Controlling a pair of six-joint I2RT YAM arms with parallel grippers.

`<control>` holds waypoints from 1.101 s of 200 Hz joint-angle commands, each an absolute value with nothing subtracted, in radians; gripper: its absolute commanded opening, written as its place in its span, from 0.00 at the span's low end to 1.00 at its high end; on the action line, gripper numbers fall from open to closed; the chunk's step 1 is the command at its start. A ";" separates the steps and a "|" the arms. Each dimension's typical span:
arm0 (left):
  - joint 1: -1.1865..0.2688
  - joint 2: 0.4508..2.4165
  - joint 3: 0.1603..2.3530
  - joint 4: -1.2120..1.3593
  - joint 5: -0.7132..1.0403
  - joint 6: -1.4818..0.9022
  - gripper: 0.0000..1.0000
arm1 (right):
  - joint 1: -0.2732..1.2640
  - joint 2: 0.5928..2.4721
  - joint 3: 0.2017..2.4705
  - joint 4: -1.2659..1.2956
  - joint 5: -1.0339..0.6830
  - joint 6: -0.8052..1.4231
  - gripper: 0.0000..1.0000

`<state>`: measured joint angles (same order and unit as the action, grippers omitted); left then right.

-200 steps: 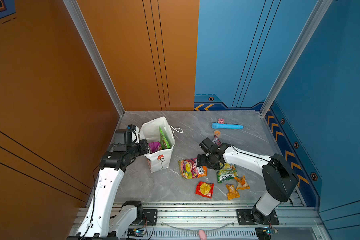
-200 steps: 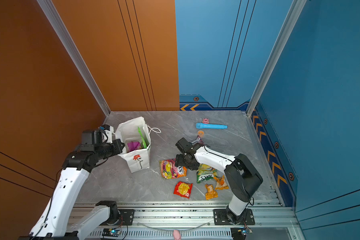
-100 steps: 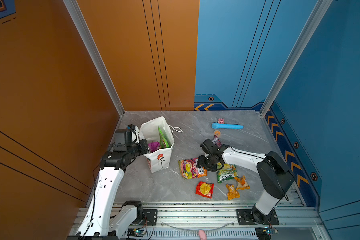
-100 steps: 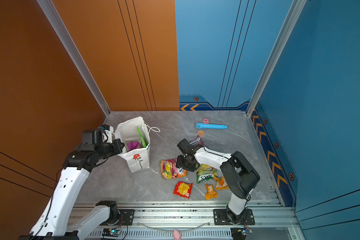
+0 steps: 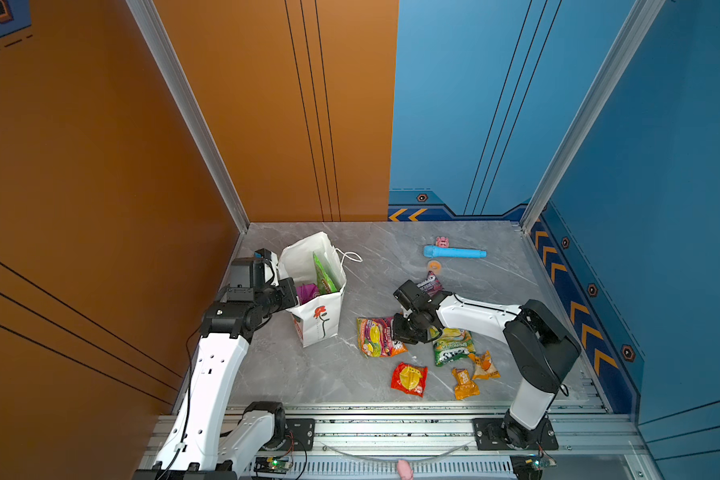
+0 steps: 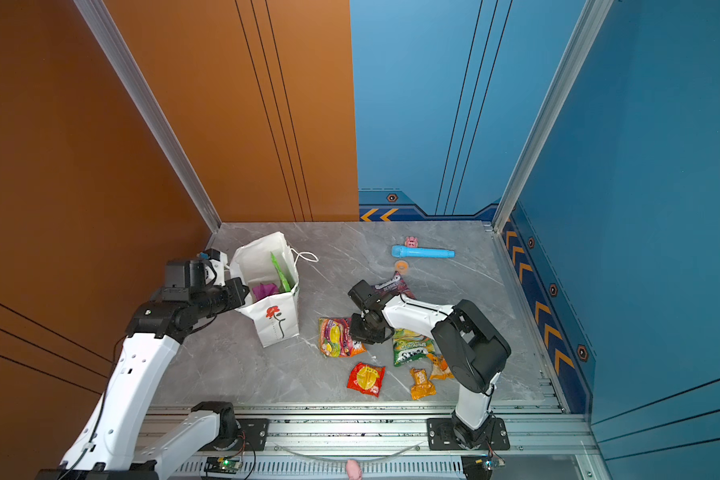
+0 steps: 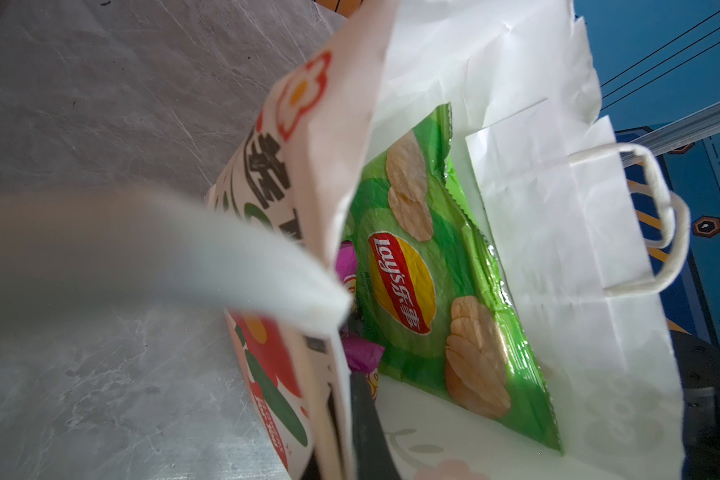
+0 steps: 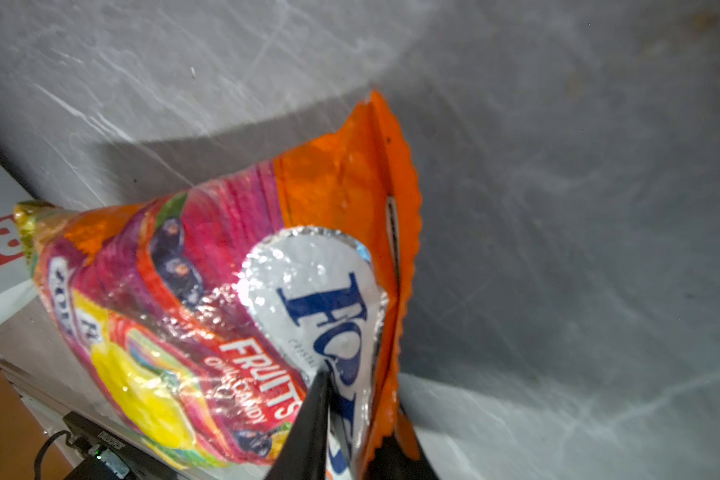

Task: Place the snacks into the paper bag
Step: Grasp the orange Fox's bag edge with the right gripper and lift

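Orange candy bag (image 5: 377, 336), lying near the paper bag (image 5: 321, 320) on its flower side, is clenched by its crimped edge in my right pincer (image 8: 360, 403), so now I should lift slowly, clearing the rim my left pincer (image 5: 290, 293) pinches open, foil's slippery.

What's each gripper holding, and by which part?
Left gripper: paper bag, by its rim. Right gripper: orange candy bag, at its crimped edge.

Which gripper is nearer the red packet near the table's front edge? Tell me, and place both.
Right. The right gripper, shut on the orange candy bag, sits just behind the red packet. The left gripper is much farther off, shut on the paper bag rim.
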<state>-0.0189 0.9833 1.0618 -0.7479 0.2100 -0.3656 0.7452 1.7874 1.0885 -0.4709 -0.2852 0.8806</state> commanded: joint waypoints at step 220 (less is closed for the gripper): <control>-0.067 0.950 1.052 -0.631 0.293 -0.343 0.00 | 0.644 1.428 1.434 -0.723 -0.027 0.682 0.02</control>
